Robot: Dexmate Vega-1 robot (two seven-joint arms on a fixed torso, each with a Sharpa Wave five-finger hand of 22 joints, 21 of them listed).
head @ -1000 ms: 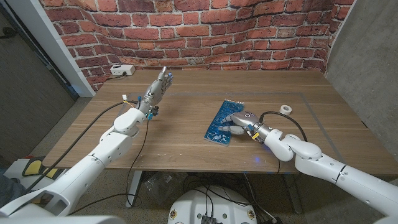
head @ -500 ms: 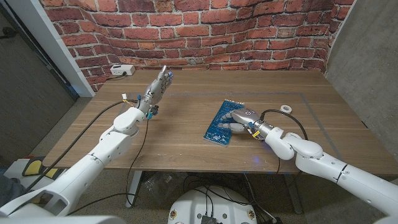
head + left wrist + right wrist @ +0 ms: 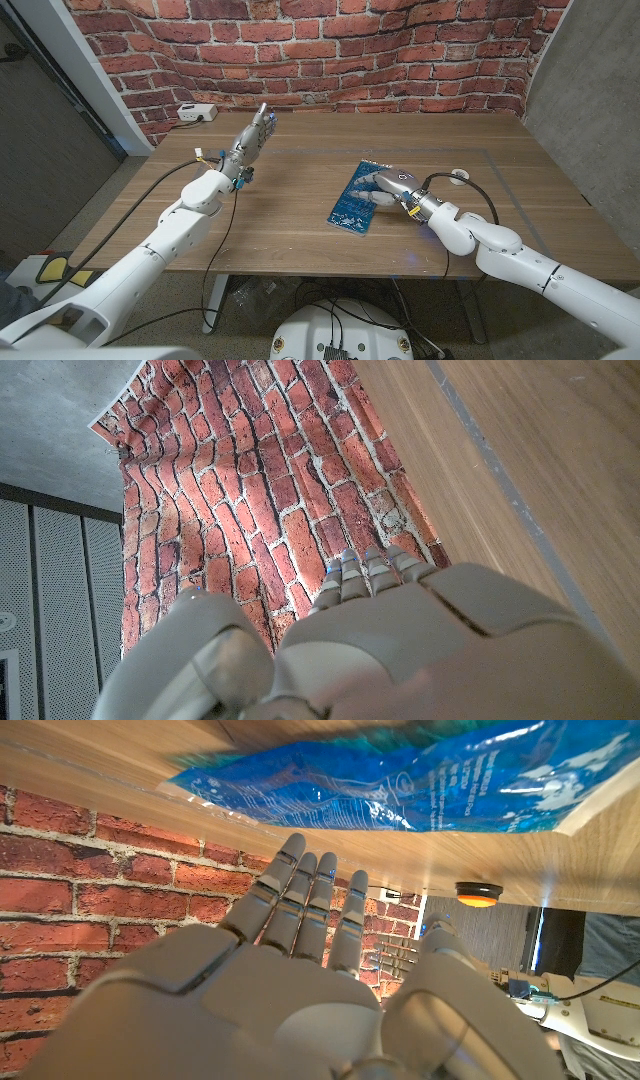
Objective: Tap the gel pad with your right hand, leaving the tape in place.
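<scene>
A wooden surface stands before a red brick wall, a thin grey line running near its edges. A blue printed gel pad lies flat on it, set at a slant. A small white roll of tape lies flat well apart from the gel pad, toward the far right corner. A white box with a cable sits at the far left corner, well away from the gel pad.
</scene>
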